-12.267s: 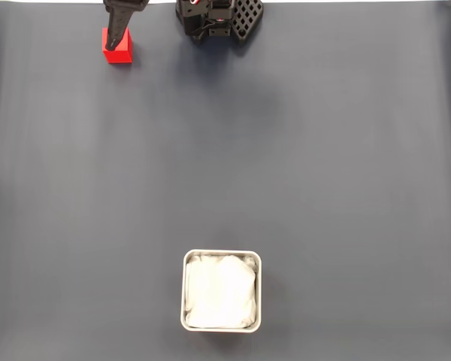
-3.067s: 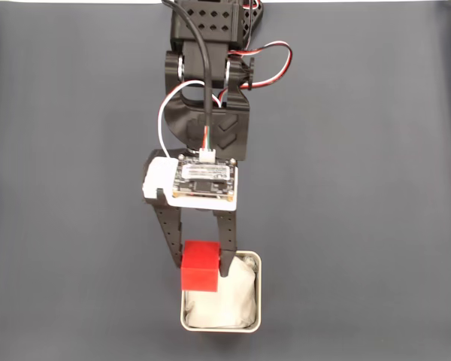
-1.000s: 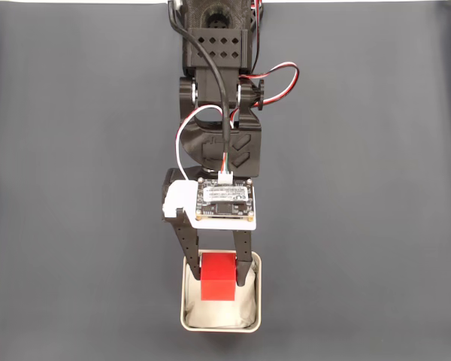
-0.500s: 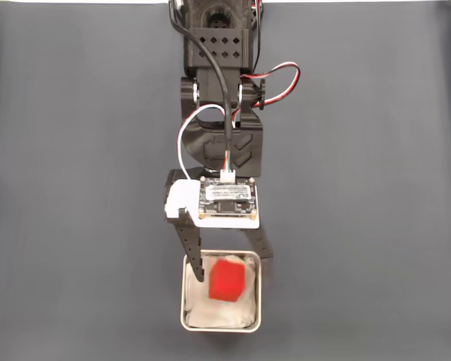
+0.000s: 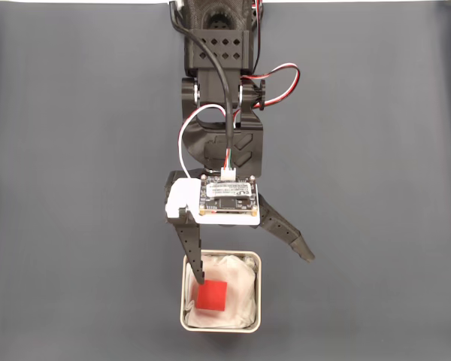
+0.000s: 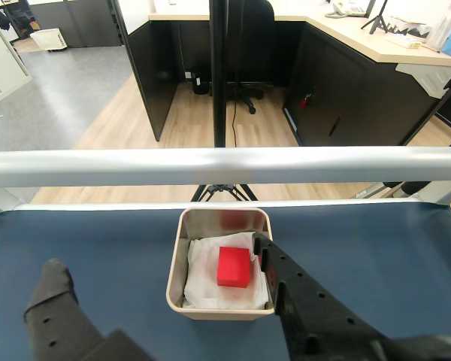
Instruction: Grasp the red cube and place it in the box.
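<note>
Arm stretched over box [image 5: 221,327] — fingers [image 5: 198,269] splayed; red cube [image 5: 210,295] inside.

My fixed view is evenly lit and sharp, with faint vertical bands of sheen across the dark mat [image 5: 376,188] and only soft shadows. My wrist view is brighter: glare runs along the metal rail [image 6: 225,165], the lines bow slightly at the edges, and the near fingers [image 6: 316,316] look soft.

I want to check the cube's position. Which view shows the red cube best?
The wrist view: the red cube lies unobstructed on the box's white lining. In the fixed view the cube shows too, close beside one finger.
</note>
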You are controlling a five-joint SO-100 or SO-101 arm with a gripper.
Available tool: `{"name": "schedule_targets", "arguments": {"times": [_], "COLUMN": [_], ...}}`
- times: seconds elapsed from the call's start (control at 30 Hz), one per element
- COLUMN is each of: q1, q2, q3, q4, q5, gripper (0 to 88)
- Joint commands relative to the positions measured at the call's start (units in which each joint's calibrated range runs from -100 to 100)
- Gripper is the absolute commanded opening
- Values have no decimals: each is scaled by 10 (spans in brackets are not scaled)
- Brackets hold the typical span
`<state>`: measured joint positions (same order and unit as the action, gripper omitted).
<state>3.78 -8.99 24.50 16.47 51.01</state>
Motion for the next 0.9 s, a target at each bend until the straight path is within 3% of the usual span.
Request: {"name": "schedule_targets", "arguments": {"times": [0.0,0.87], "q1": [-4,-6], "q2": [-18,-35], "q3": [-2,22], "q4": [-14,-20], "q5": [0,-2], "gripper": [527,522]}}
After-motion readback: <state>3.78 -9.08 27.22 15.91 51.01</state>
